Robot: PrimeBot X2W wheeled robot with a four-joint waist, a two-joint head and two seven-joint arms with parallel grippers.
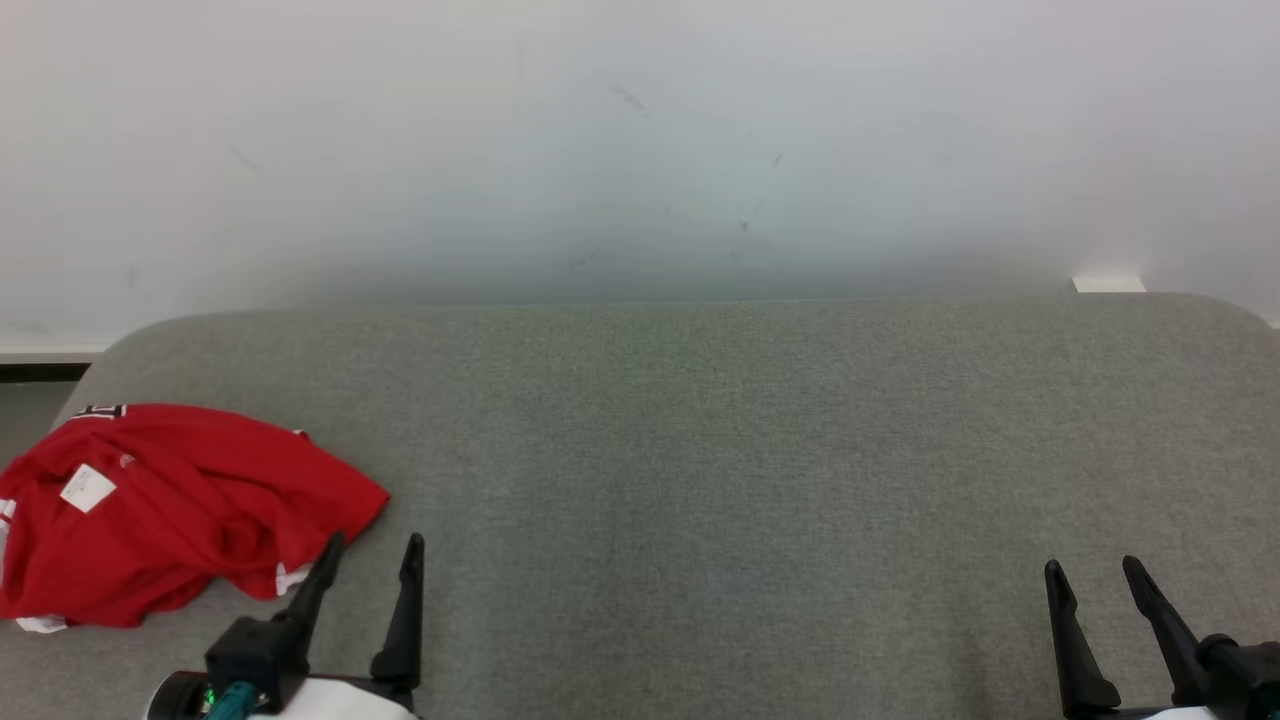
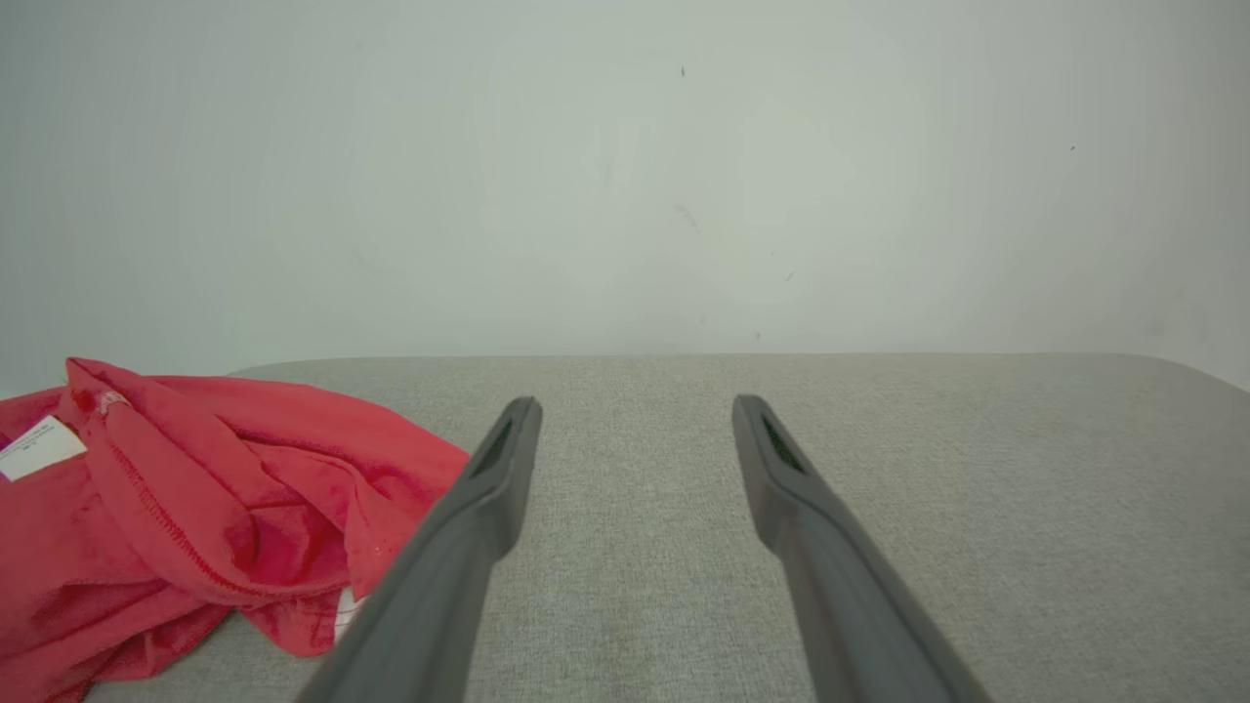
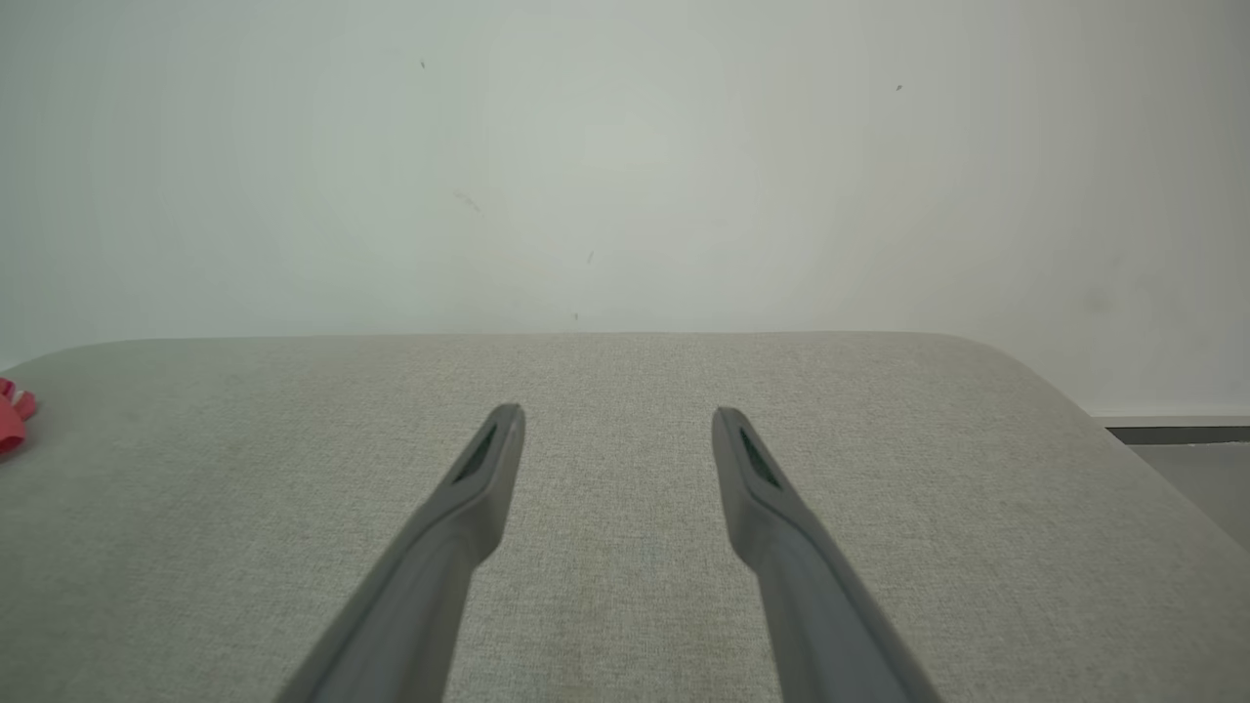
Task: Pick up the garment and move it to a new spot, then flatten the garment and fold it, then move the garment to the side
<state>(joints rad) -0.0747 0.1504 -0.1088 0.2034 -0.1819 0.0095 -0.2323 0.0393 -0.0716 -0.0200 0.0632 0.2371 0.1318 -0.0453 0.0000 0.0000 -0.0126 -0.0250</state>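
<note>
A crumpled red garment [image 1: 170, 510] with white trim and a white label lies at the left edge of the grey padded surface [image 1: 700, 450]. My left gripper [image 1: 375, 545] is open just to the right of it, with its left finger close to the cloth's edge and nothing between the fingers. In the left wrist view the garment [image 2: 195, 517] bunches at the lower left beside my open left gripper [image 2: 635, 405]. My right gripper [image 1: 1090, 570] stands open at the near right, far from the cloth. In the right wrist view the right gripper [image 3: 615, 415] is over bare fabric, and a sliver of the red garment [image 3: 12, 415] shows at the left edge.
A pale wall [image 1: 640, 150] rises right behind the padded surface. The surface has rounded far corners, and a strip of dark floor [image 1: 30, 375] shows past its left side. A small white block [image 1: 1108, 284] sits at the far right edge.
</note>
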